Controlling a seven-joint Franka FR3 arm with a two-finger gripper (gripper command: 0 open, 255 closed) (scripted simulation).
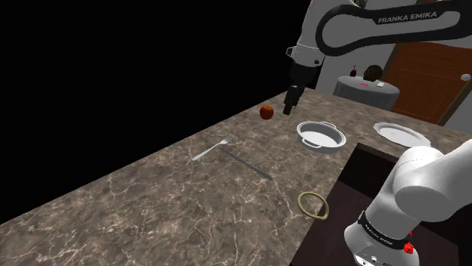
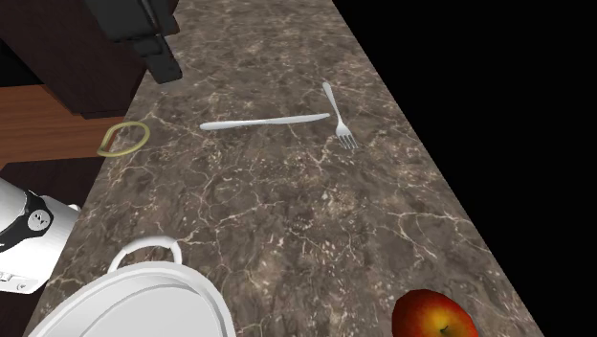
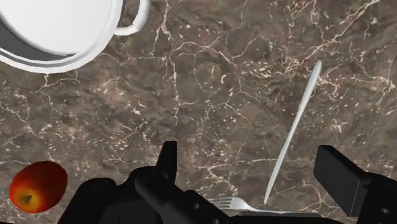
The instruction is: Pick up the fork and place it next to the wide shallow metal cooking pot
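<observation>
The silver fork lies flat on the dark marble counter, tines toward the apple. It appears again in the second exterior view as the fork, close to the counter's black-side edge. The wide shallow pot is drawn white with two loop handles; in the second exterior view the pot is at the lower left. My gripper hangs above the counter near the fork. In the wrist view the gripper is open and holds nothing, with the fork partly hidden behind the hand.
A silver knife lies just beside the fork. A red apple sits near the counter's far edge. A white plate lies beyond the pot, and a yellowish ring rests by the stand. A black area borders the counter.
</observation>
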